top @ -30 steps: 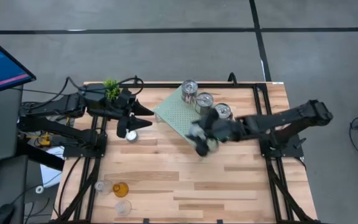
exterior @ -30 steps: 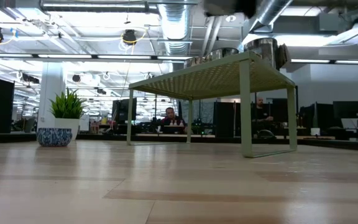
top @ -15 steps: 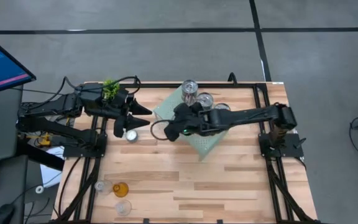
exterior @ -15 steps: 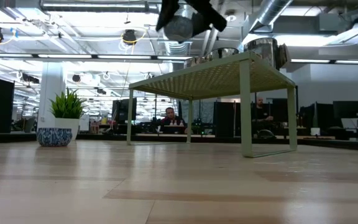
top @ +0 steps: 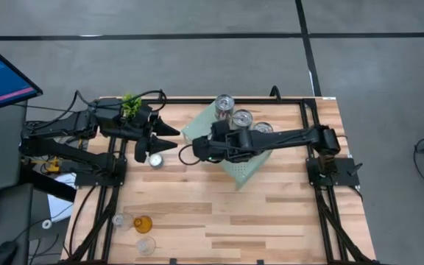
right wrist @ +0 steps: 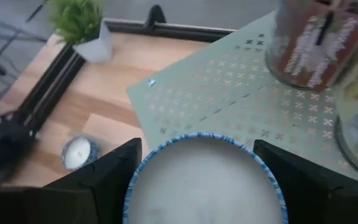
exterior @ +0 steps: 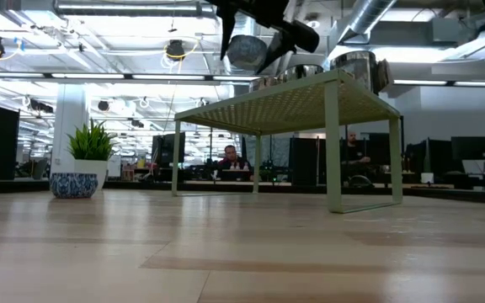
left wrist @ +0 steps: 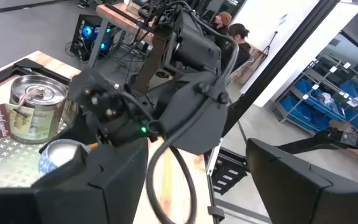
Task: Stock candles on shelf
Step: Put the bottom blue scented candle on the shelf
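My right gripper [right wrist: 197, 149] is shut on a round white candle with a blue rim [right wrist: 204, 186]. It holds the candle in the air over the left part of the mint-green perforated shelf [top: 246, 166], as the low view shows [exterior: 244, 52]. Three silver tins [top: 225, 104] [top: 241, 118] [top: 262, 129] stand along the shelf's far edge. A tealight [top: 155, 160] rests on the wood left of the shelf. My left gripper [top: 172, 138] hovers open near the table's far left, above that tealight, touching nothing. My right gripper pinches the candle by opposite sides of its round blue rim [right wrist: 137, 182], one finger on each side. The fingers come slanting down from the table's right. The candle hangs clear above the shelf top [exterior: 310, 94], its face tilted in the low view.
A small green potted plant [top: 131, 105] stands at the far left corner. Three small glass holders, one of them amber [top: 143, 223], sit near the front left edge. The wood in front of the shelf is bare [top: 256, 213]. People sit in the room beyond.
My right gripper has carried the candle toward the table's left, from the shelf's near right corner to over its left part. Its wrist has rolled and tipped downward, and it has come a little lower. The candle stays held, clear of the shelf.
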Available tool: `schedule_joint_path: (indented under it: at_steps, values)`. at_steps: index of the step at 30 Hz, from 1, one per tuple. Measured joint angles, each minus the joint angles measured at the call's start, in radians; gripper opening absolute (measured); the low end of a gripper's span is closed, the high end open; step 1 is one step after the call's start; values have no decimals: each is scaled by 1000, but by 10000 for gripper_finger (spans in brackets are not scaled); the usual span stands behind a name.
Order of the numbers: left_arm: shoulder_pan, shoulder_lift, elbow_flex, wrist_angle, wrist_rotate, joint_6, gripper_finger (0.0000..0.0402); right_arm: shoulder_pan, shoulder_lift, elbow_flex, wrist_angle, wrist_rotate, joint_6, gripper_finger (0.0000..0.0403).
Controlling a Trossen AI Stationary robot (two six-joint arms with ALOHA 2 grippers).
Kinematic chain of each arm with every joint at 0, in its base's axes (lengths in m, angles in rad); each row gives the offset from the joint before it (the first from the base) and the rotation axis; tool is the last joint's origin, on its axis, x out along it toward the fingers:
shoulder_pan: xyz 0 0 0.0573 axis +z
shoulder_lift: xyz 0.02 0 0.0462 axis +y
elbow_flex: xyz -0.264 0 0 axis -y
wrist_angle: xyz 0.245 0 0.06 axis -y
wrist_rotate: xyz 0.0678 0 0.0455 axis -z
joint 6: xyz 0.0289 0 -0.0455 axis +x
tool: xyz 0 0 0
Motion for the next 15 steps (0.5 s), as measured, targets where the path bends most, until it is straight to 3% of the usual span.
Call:
schedule_joint_path:
  at_steps: [6, 15]
  values:
    - [0, 0, 0, 0, 0, 0, 273, 2, 21, 2, 11, -26, 84, 279]
    - [0, 0, 0, 0, 0, 1, 273, -5, 80, 1, -22, -92, 131, 291]
